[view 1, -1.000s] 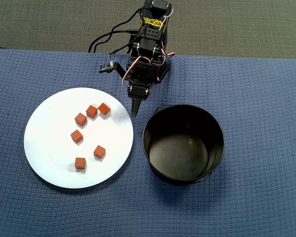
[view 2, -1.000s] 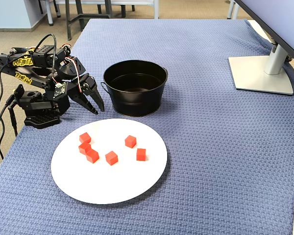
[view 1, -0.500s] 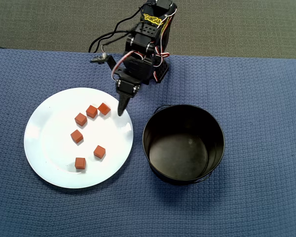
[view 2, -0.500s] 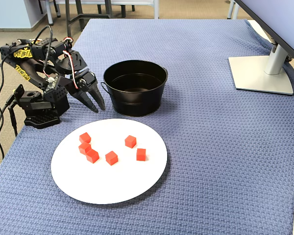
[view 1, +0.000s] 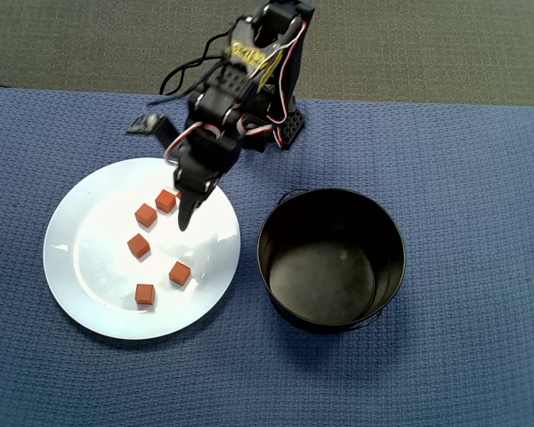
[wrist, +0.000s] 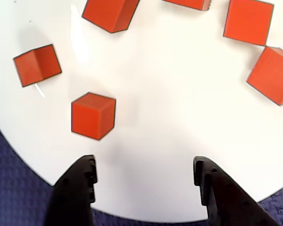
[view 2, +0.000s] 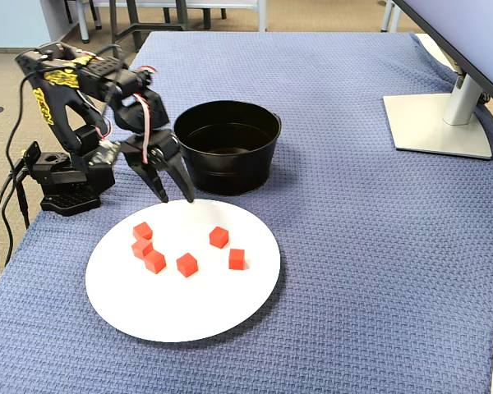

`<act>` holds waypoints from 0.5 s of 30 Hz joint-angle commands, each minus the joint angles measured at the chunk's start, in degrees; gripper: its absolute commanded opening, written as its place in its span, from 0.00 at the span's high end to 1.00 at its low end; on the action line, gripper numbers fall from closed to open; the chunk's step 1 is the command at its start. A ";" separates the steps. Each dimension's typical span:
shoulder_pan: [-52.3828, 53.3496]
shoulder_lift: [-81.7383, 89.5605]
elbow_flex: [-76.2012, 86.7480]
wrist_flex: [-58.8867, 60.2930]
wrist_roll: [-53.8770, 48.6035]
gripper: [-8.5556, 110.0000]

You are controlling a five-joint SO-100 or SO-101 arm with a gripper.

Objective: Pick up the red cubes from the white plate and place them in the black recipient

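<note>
Several red cubes lie loose on the white plate (view 1: pixel 89 240), among them one (view 1: pixel 145 214) and another (view 1: pixel 180 273) in the overhead view. My gripper (view 1: pixel 183 222) hangs over the plate's side nearest the arm base, open and empty. In the wrist view the gripper (wrist: pixel 144 172) frames bare plate (wrist: pixel 170 94), with the closest cube (wrist: pixel 93 116) just ahead of the left finger (wrist: pixel 82 176). In the fixed view the gripper (view 2: pixel 176 197) hovers above the plate (view 2: pixel 181 312), behind the cubes (view 2: pixel 219 237). The black recipient (view 1: pixel 276 294), also seen in the fixed view (view 2: pixel 227 168), stands empty beside the plate.
A blue woven cloth (view 1: pixel 463 178) covers the table. The arm base (view 2: pixel 66 185) with its cables sits at the table's edge behind the plate. A monitor stand (view 2: pixel 440 123) is at the far right of the fixed view.
The arm has swung away from the gap between plate and pot and reached out over the plate. The cubes have not moved.
</note>
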 commanded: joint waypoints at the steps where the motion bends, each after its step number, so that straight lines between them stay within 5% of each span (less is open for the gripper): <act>1: 1.05 -11.16 -11.87 2.37 -0.35 0.70; 15: -2.02 -31.29 -29.09 5.01 1.14 0.72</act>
